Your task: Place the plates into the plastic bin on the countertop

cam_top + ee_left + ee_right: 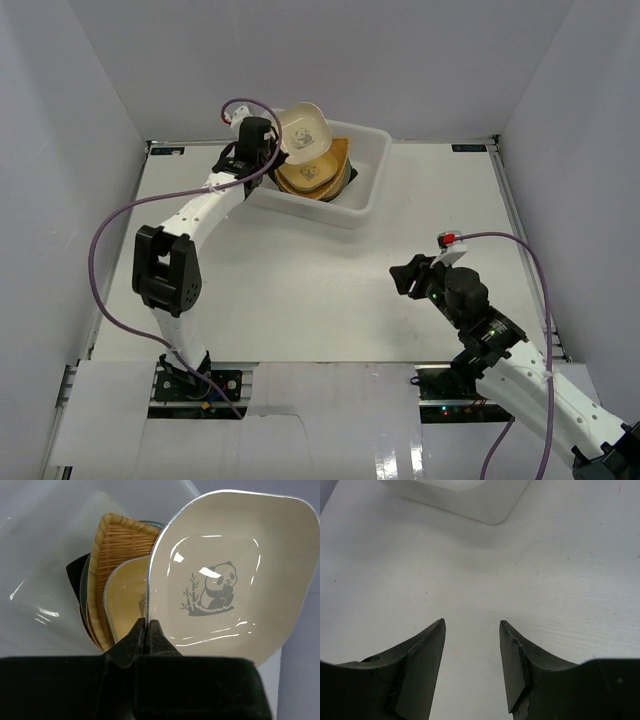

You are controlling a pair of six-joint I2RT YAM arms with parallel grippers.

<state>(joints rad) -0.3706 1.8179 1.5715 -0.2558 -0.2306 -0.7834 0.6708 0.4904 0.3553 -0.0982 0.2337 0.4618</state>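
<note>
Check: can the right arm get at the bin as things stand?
Probably yes. Only bare countertop lies between the right gripper, open and empty, and the bin. The left gripper holds a panda plate over its far left corner, clear of that path.

back wall [400,60]: white, 12 o'clock | left wall [50,200]: white, 9 o'clock | right wall [590,180]: white, 3 o'clock | dark label [168,151]: 11 o'clock | second dark label [468,148]: 1 o'clock | white sheets [330,420]: glossy, 6 o'clock
</note>
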